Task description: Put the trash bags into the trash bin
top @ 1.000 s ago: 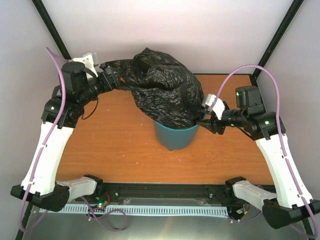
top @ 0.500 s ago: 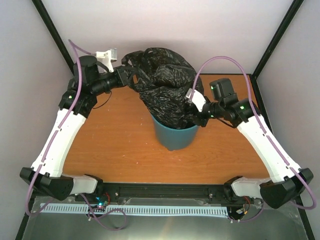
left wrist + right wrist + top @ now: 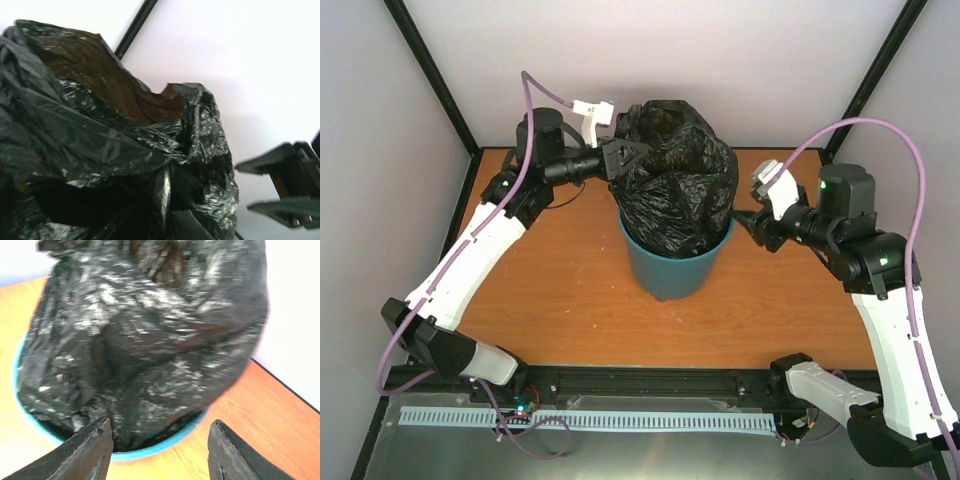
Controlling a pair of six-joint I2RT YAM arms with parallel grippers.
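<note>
The black, glossy trash bag (image 3: 680, 185) stands bunched up in the teal trash bin (image 3: 665, 270), bulging well above its rim. My left gripper (image 3: 625, 152) is at the bag's upper left side, shut on a fold of the film. In the left wrist view the trash bag (image 3: 100, 135) fills most of the frame, pinched at the bottom. My right gripper (image 3: 748, 222) hangs open just right of the bin, apart from the bag. In its wrist view the right gripper (image 3: 159, 452) spans nothing, with the trash bag (image 3: 150, 325) and the bin's rim (image 3: 170, 442) beyond it.
The bin stands mid-table on the orange wooden table (image 3: 550, 280). Black frame posts (image 3: 430, 70) rise at the back corners in front of white walls. The arm bases and a cable rail (image 3: 650, 385) lie along the near edge.
My left gripper has shut on the bag and swung right toward the bin, gathering the bag upright over it. My right gripper has pulled back to the right, off the bag.
</note>
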